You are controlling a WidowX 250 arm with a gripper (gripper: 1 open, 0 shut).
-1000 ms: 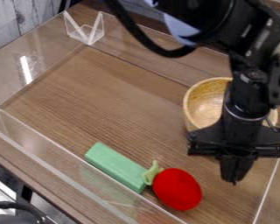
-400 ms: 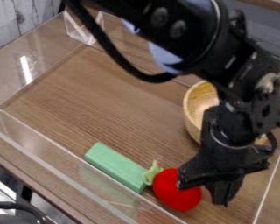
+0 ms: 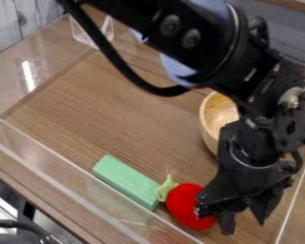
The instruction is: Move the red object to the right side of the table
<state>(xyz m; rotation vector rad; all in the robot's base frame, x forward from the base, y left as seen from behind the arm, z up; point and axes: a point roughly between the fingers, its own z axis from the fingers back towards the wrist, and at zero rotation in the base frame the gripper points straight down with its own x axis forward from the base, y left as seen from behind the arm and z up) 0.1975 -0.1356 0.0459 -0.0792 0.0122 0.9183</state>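
Red object (image 3: 186,206) low on the table (image 3: 104,114), near the front clear wall, right of centre in the camera view; green leafy tip turned left, touching or almost touching the end of a flat green block (image 3: 127,180). Black gripper (image 3: 235,218) pointed straight down, just beside the fruit's right side, one finger (image 3: 225,217) overlapping its edge. Fingertips seen spread a little apart, not pressed together, with nothing between them; jaws read as released, though hard to be sure at this size. Could not tell whether the finger actually touched the fruit. Wooden bowl (image 3: 223,112) behind the arm, farther back on the right, partly hidden by it
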